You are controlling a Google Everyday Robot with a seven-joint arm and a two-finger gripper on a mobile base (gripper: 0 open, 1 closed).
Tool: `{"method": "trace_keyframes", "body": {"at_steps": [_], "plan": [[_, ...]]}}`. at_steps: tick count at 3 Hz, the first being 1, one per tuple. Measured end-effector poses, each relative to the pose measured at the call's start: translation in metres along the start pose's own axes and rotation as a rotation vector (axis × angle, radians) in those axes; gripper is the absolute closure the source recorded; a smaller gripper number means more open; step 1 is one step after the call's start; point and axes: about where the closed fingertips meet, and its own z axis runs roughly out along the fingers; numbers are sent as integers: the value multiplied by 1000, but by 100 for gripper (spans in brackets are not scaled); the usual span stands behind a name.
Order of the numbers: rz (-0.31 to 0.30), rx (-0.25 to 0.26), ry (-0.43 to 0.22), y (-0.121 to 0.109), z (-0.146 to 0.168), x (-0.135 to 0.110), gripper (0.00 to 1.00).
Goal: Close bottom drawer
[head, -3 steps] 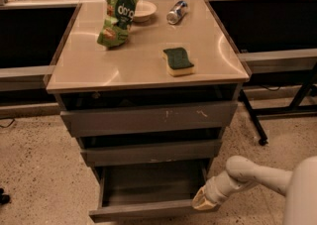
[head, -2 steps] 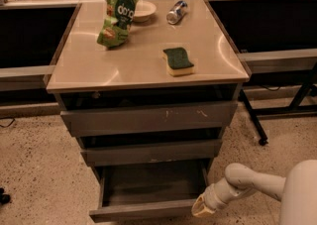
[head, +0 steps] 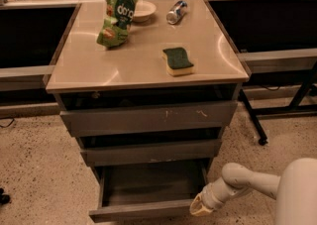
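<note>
Gripper (head: pixel 200 208) at right end of bottom drawer (head: pixel 143 211).
I see the gripper low, just beside the drawer's right front corner; contact and whether it is parted or clenched I cannot tell. Drawer stands pulled out beneath the middle drawer (head: pixel 151 152), front facing me, long axis left to right.

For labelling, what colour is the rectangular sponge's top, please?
Sponge top: dark green, camera view; gripper beside grey bottom drawer.
</note>
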Motion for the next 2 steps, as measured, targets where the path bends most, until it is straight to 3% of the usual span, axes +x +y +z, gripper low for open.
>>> {"method": "trace_keyframes", "body": {"at_steps": [2], "plan": [[-35, -28, 26, -27, 37, 21, 100]]}}
